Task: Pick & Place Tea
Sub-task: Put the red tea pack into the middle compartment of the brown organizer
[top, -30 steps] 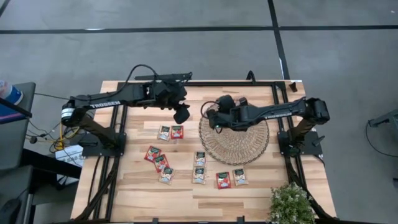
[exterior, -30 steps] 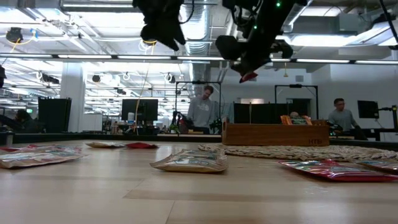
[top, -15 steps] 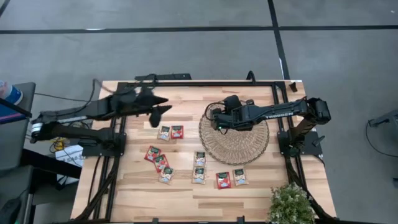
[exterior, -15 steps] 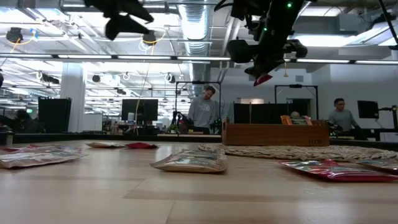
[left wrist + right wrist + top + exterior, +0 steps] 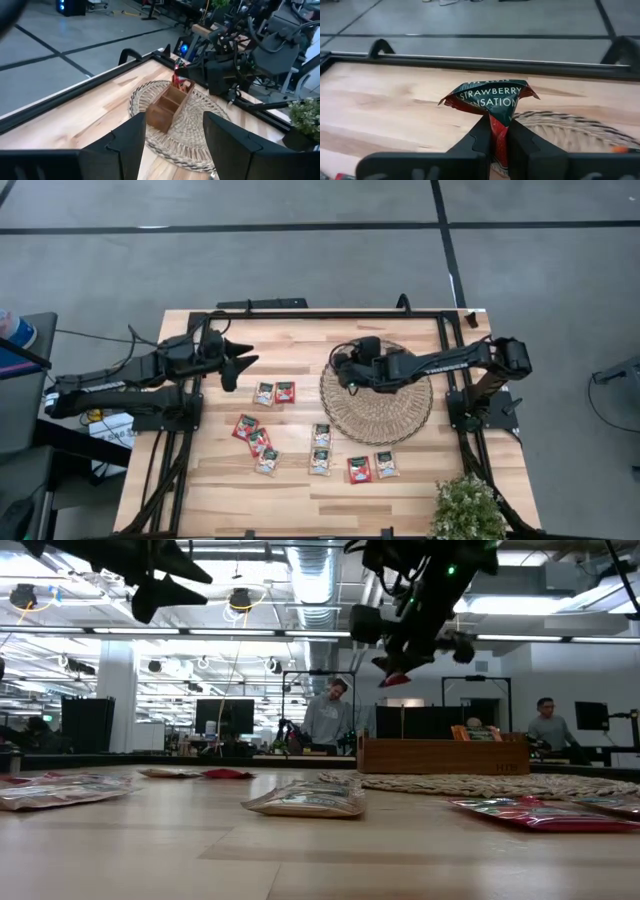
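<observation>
Care suits this carry: right gripper (image 5: 496,131), clamped on a red tea sachet (image 5: 492,98), should lower over the wooden tray (image 5: 167,106) before releasing; left gripper (image 5: 172,131) hangs unclenched, empty.

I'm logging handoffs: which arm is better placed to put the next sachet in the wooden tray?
Right. The right gripper already pinches a red sachet above the wicker mat, near the wooden tray. The left gripper hangs open and empty.

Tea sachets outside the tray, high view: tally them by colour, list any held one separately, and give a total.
Red sachets, lying loose: 4
Pale sachets, lying loose: 5
Held red sachet, in the right gripper: 1
Total: 10
</observation>
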Controlling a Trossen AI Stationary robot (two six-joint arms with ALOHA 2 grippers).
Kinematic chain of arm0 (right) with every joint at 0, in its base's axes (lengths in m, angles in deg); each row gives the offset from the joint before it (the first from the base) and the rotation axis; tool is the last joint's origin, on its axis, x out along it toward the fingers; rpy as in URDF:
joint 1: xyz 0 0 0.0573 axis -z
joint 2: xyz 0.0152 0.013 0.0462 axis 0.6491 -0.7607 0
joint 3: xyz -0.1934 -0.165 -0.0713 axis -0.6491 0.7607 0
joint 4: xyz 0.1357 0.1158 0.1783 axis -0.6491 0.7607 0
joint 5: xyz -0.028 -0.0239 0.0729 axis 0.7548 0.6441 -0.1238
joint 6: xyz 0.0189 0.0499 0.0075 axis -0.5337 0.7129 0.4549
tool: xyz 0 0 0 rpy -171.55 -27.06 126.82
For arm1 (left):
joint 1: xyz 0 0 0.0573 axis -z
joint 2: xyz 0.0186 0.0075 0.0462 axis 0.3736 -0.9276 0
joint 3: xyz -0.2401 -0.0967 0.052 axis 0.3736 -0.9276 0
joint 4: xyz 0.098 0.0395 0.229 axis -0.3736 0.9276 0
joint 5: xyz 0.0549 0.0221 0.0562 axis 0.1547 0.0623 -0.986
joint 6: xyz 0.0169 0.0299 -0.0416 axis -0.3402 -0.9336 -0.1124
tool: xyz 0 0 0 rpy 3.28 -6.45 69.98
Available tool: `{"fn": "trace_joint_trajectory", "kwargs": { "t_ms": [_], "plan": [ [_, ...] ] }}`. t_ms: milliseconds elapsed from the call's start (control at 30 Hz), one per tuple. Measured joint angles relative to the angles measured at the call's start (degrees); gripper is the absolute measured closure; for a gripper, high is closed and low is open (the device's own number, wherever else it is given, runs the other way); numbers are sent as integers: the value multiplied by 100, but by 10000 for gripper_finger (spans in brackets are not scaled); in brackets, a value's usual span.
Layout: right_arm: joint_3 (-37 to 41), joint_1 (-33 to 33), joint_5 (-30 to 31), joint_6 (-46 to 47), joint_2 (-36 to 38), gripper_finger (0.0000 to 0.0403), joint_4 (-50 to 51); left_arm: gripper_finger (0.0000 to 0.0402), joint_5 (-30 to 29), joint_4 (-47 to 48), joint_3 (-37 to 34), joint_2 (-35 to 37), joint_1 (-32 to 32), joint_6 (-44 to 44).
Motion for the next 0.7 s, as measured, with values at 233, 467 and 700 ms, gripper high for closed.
{"fn": "trace_joint_trajectory", "kwargs": {
  "t_ms": [233,467,700],
  "plan": [
    [66,275,-388,-260,-434,384,-503,211,56,204,-11,-56,0,2],
    [59,386,-512,-5,-1058,370,-733,211,124,333,-13,-76,0,0],
    [51,530,-302,39,-836,383,-333,211,152,494,-13,-78,0,23]
  ]
}}
